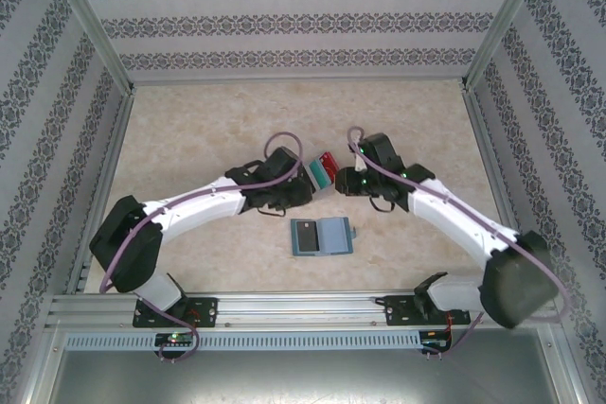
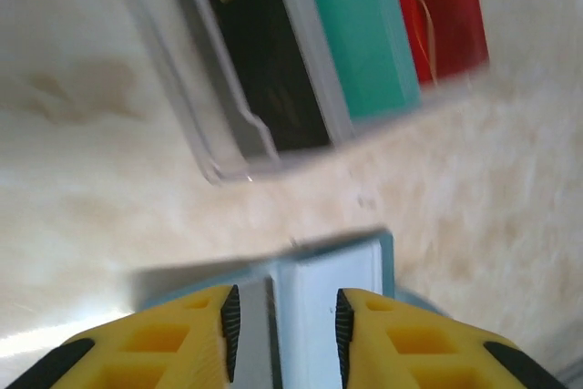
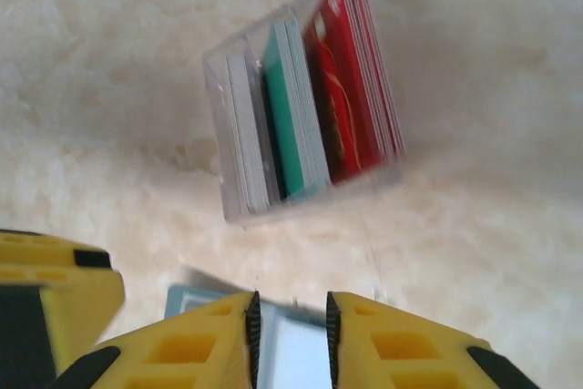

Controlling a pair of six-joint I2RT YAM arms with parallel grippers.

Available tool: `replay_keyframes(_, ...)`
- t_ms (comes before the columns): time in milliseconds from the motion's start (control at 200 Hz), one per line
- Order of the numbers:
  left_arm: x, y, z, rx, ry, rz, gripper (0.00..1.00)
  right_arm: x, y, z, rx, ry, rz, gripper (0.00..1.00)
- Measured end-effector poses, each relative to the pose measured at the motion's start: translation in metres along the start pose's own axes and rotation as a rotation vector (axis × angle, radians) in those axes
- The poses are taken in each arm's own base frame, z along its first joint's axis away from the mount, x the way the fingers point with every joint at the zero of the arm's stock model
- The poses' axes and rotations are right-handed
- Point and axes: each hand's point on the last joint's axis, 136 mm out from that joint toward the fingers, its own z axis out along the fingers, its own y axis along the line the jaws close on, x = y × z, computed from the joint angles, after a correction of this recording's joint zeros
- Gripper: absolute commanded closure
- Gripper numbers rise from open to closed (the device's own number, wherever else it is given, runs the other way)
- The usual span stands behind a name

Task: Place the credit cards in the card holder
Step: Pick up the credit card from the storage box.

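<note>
The card holder (image 1: 333,237) lies open and flat on the table near the front, a dark card (image 1: 305,235) on its left half. Behind it, a clear tray (image 3: 305,202) holds the credit cards on edge: red (image 3: 351,79), teal-green (image 3: 291,116) and grey-white (image 3: 244,134) ones. My left gripper (image 1: 305,188) is at the tray's left end and my right gripper (image 1: 343,183) at its right end. The left gripper (image 2: 284,302) has its jaws apart with nothing between them, the card holder (image 2: 332,280) beneath. The right gripper (image 3: 290,312) is also parted and empty over the holder (image 3: 296,353).
The table is beige marble-patterned (image 1: 189,130), walled on three sides with patterned panels (image 1: 284,26). A metal rail (image 1: 303,309) runs along the near edge with both arm bases on it. Left of the tray, the tabletop is bare.
</note>
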Motion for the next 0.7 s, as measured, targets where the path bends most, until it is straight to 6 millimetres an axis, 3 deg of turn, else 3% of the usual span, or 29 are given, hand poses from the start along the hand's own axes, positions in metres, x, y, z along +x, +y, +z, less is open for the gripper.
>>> replay_keyframes(120, -0.031, 0.038, 0.008, -0.039, -0.032, -0.144, 0.55, -0.018, 0.006, 0.023, 0.021, 0.058, -0.064, 0.76)
replay_keyframes(215, -0.04, 0.051, 0.021, -0.048, -0.021, -0.203, 0.48, -0.024, 0.005, 0.041, 0.058, 0.105, -0.102, 0.76)
replay_keyframes(375, -0.047, 0.036, 0.039, -0.009, 0.014, -0.225, 0.46, -0.025, 0.008, 0.063, 0.098, 0.169, -0.163, 0.75)
replay_keyframes(530, -0.06, 0.02, 0.052, 0.041, 0.012, -0.248, 0.46, -0.027, 0.007, 0.071, 0.14, 0.195, -0.207, 0.73)
replay_keyframes(699, -0.057, 0.023, 0.072, 0.055, 0.047, -0.285, 0.46, -0.03, 0.006, 0.078, 0.164, 0.211, -0.231, 0.7)
